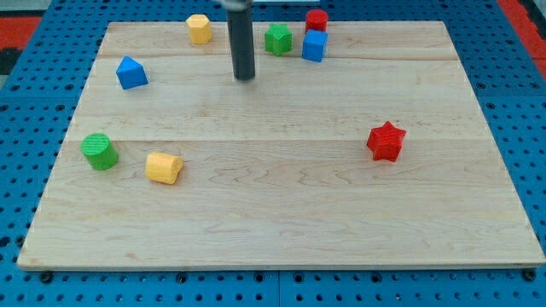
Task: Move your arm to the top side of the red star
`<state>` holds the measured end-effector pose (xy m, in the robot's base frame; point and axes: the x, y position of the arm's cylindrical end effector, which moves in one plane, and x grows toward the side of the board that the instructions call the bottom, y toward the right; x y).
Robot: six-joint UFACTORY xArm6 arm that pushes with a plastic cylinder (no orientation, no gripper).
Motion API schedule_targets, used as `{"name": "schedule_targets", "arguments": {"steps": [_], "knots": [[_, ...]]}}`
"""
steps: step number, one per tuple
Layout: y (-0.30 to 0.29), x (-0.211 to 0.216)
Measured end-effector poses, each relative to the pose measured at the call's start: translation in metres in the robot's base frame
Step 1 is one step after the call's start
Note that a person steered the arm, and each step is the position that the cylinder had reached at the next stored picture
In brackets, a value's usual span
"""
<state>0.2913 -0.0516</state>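
Observation:
The red star (386,141) lies on the wooden board (281,230) at the view's right, about mid-height. My tip (245,78) is the lower end of the dark rod near the view's top, left of centre. It stands well to the left of the red star and above it in the view, touching no block. The nearest block to the tip is the green star-like block (277,39), up and to its right.
A yellow hexagonal block (199,28), a blue cube (314,46) and a red cylinder (316,20) sit along the top. A blue triangular block (131,73), a green cylinder (100,151) and a yellow cylinder (163,168) lie at the left.

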Motion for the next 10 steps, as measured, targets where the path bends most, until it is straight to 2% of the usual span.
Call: {"name": "schedule_targets", "arguments": {"steps": [1, 2, 3, 4, 5, 6, 7, 8, 9, 10], "knots": [[-0.035, 0.136], [-0.039, 0.206], [-0.026, 0.098], [0.015, 0.036], [0.1, 0.121], [0.164, 0.139], [0.194, 0.054], [0.194, 0.043], [0.191, 0.106], [0.189, 0.105]]}}
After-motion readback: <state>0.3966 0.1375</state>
